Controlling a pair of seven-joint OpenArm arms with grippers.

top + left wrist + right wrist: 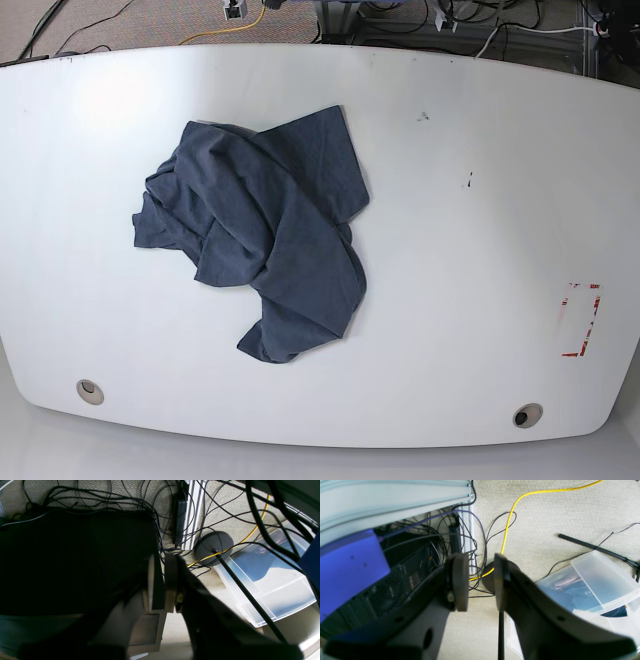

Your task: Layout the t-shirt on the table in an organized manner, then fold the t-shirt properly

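The t-shirt [270, 240] is a dark slate-blue heap, crumpled and twisted, left of the middle of the white table [480, 250]. No lettering or tag shows on it. Just the tips of both grippers show at the top edge of the base view. In the left wrist view my left gripper [160, 585] hangs off the table over carpet and cables, its pads a narrow gap apart with nothing between them. In the right wrist view my right gripper [477, 582] also hangs over the floor, its pads wider apart and empty.
Two grey grommets [90, 391] [527, 415] sit near the table's front edge, and a red-taped rectangle [581, 320] at its right. On the floor are a clear plastic bin [275, 580] holding blue cloth, a black case [75, 560], a yellow cable [510, 517] and tangled black cables.
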